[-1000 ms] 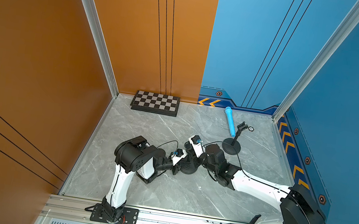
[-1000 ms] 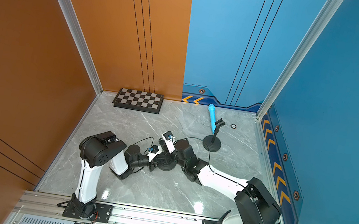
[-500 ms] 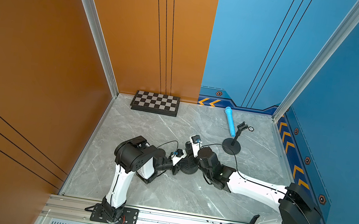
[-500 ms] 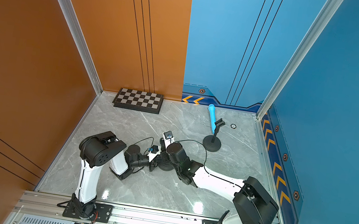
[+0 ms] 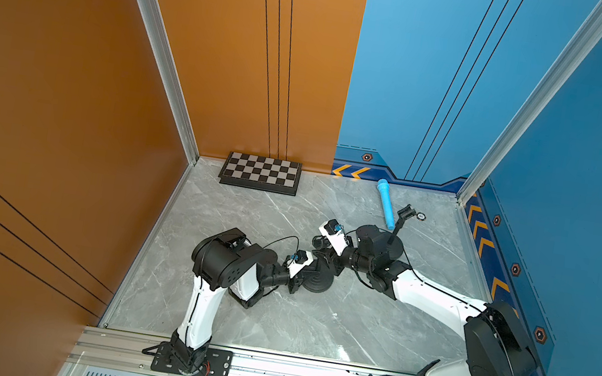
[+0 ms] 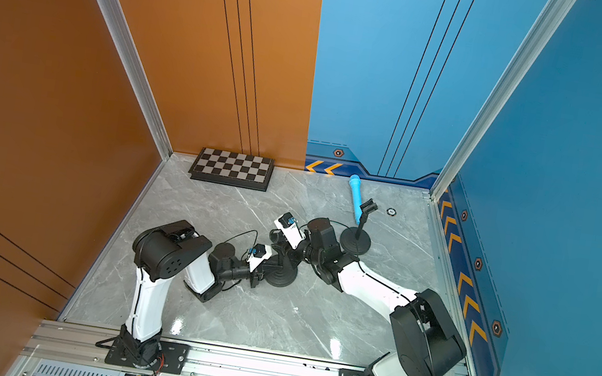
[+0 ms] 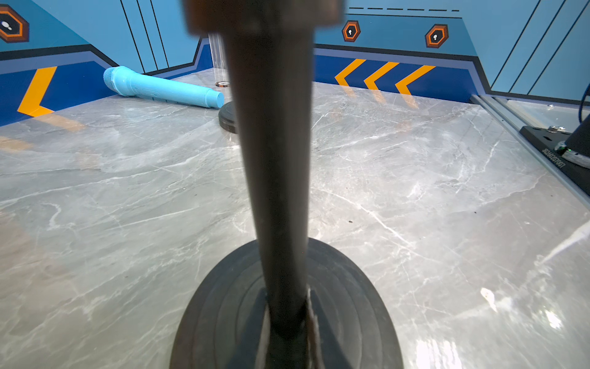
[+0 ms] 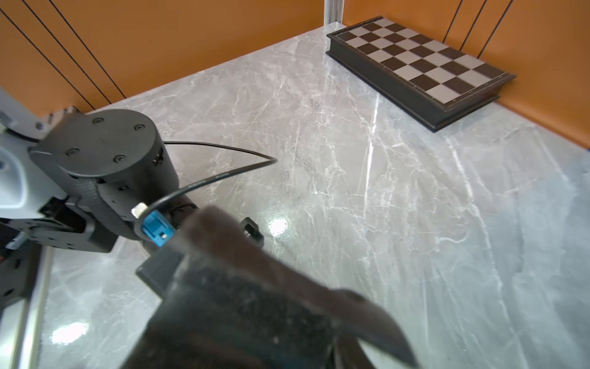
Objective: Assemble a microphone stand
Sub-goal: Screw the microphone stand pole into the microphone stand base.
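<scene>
Left gripper (image 5: 309, 272): clenching the pole (image 7: 274, 159) low down, just above the base (image 7: 351, 303); the pole is filling the middle of the left wrist view.
Right gripper (image 5: 328, 257): hanging over the top of the same pole. A dark blurred part (image 8: 242, 306), possibly the pole's head, is sitting right before its camera. I cannot tell whether the fingers are squeezing it or standing loose.
Stand in work: the base is resting flat on the table (image 5: 310, 332) between the two grippers, with the pole standing upright in it.
Second stand (image 6: 359, 230): standing whole toward the back right, carrying a clip (image 6: 368, 206) on top.
Mic (image 5: 386, 203): light blue, lying on the table just behind the second stand, with its head pointing at the back wall.
Ring (image 6: 391, 211): small, lying near the clip, well apart from both grippers.
Chessboard (image 5: 261, 172): box-like, lying closed against the orange wall (image 5: 228, 65); its inside is hidden.
Writing: small letters are showing on a mount plate (image 7: 554, 158), too small to read. The blue walls are carrying yellow chevrons (image 7: 383, 75) and orange hexagon badges (image 7: 351, 31).
</scene>
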Tool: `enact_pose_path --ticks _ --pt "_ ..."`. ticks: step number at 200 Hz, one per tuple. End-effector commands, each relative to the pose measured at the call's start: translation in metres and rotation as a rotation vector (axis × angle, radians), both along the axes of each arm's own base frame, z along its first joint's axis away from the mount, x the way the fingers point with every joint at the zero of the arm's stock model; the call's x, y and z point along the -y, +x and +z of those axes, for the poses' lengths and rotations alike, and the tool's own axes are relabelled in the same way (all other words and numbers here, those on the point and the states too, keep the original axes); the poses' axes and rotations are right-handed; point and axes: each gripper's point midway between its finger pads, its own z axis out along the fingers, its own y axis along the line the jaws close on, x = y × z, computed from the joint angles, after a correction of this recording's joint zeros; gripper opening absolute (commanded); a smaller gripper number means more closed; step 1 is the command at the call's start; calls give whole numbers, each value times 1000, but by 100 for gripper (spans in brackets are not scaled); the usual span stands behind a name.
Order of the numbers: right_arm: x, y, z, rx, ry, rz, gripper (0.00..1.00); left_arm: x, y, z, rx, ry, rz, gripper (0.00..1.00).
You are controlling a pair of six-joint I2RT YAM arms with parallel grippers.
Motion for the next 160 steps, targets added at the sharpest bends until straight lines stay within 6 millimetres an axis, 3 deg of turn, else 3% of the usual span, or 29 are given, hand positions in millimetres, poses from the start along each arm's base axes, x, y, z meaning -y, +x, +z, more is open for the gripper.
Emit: enact_pose_path --ticks 1,16,29,56,73,95,106,120,160 --pt "-2 7 9 26 20 -5 15 -7 -14 -31 -93 71 -23 14" --pt "2 13 5 49 9 -105 14 -9 -12 -31 -94 73 -4 20" --pt "3 12 1 83 11 -222 6 -10 -11 -31 -95 75 5 23" --pt "37 18 5 197 10 -719 2 -10 -9 -33 -98 78 15 30" --pt "43 11 2 191 53 -867 0 -10 -9 -34 -99 79 12 29" --pt "24 6 -1 162 64 -828 4 -9 -10 -35 -104 79 6 24" --pt "17 6 0 159 31 -779 15 -10 -9 -36 -106 80 12 22" --pt "7 0 3 166 -12 -657 32 -9 -9 -36 -102 81 10 21" --pt "-1 -25 6 86 -15 -202 44 -10 -10 -35 -95 83 4 20"
